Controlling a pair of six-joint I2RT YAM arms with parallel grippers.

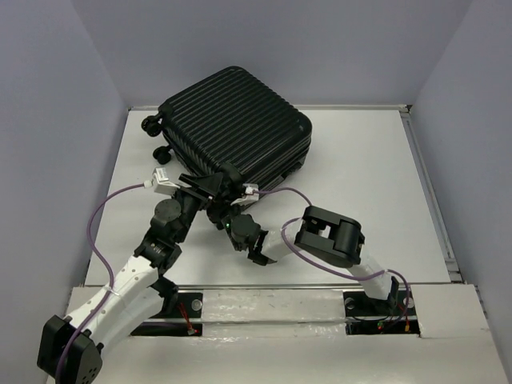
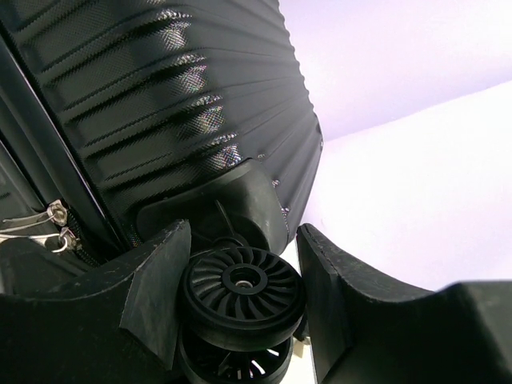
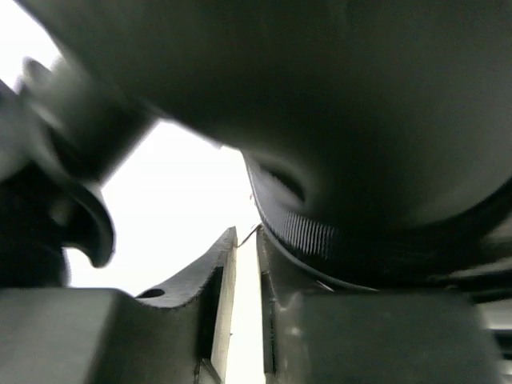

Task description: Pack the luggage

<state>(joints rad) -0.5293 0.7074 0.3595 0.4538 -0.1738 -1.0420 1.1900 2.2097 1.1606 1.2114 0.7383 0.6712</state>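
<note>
White tabletop [image 1: 360,160] between pale grey walls carries the luggage [image 1: 236,120], a black ribbed shell lying flat toward the far left. Metal zip pulls [image 2: 56,220] hang on the luggage's seam, and any marking on them is too small to read. At the luggage's near corner the left gripper [image 2: 244,240] is clamped on one wheel [image 2: 242,284], a finger against each side. Just nearer than that corner, apart from the shell, the right gripper [image 3: 246,236] has its fingers almost together, with a thin slit between.

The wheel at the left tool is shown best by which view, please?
The left wrist view: the wheel sits sharp between the fingers of the left tool. The top external view hides it behind that tool; the right wrist view shows only dark blur.
</note>
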